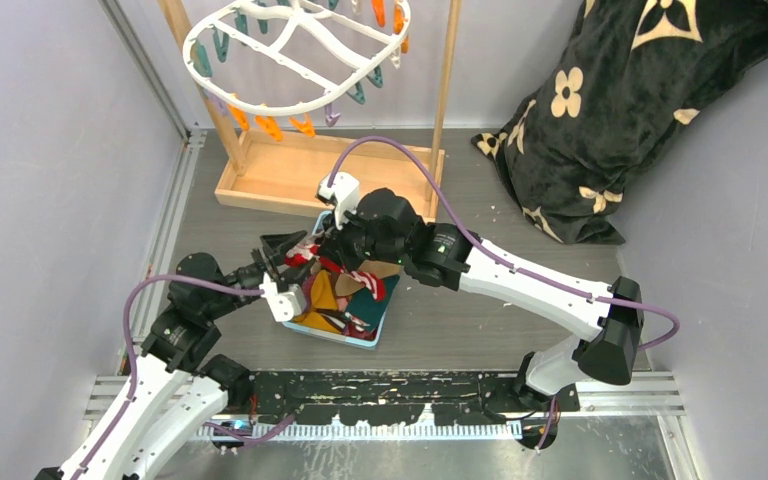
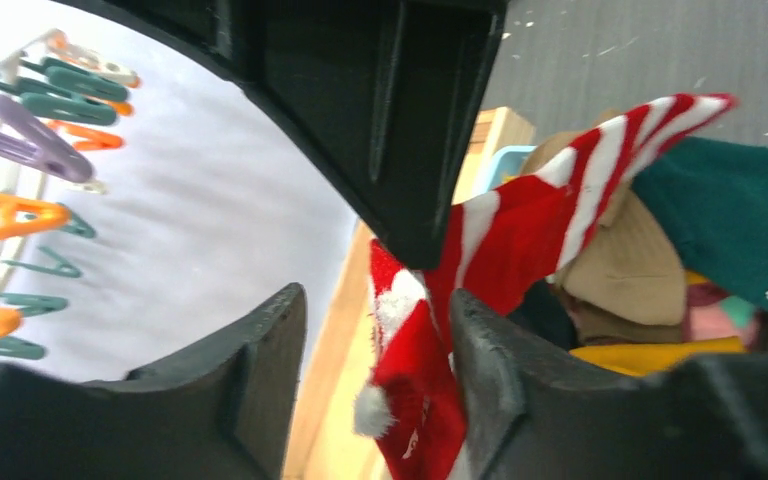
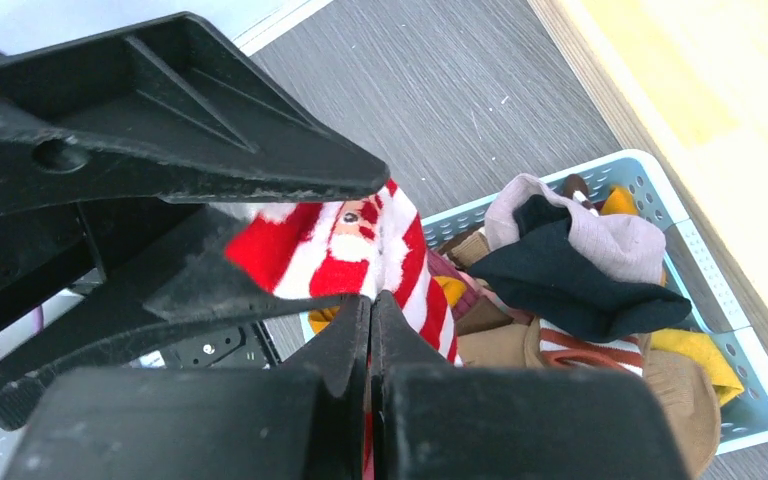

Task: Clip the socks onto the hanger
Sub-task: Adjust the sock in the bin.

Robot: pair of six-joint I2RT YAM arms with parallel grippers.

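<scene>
The red-white striped sock (image 1: pixel 305 253) hangs over the pale blue basket (image 1: pixel 380 325) of socks. My right gripper (image 1: pixel 332 243) is shut on it; in the right wrist view the closed fingertips (image 3: pixel 370 298) pinch the sock (image 3: pixel 360 250). My left gripper (image 1: pixel 278 262) is open at the sock's free end. In the left wrist view the sock (image 2: pixel 520 230) hangs between the open fingers (image 2: pixel 378 295), close to the right one. The white oval hanger (image 1: pixel 290 108) with orange and teal clips hangs at the back left, apart from both grippers.
The hanger hangs on a light wooden stand (image 1: pixel 290 175) behind the basket. A black flower-patterned blanket (image 1: pixel 640 110) is heaped at the back right. The basket (image 3: pixel 660 190) holds grey, navy, tan, mustard and teal socks. Walls close in left and right.
</scene>
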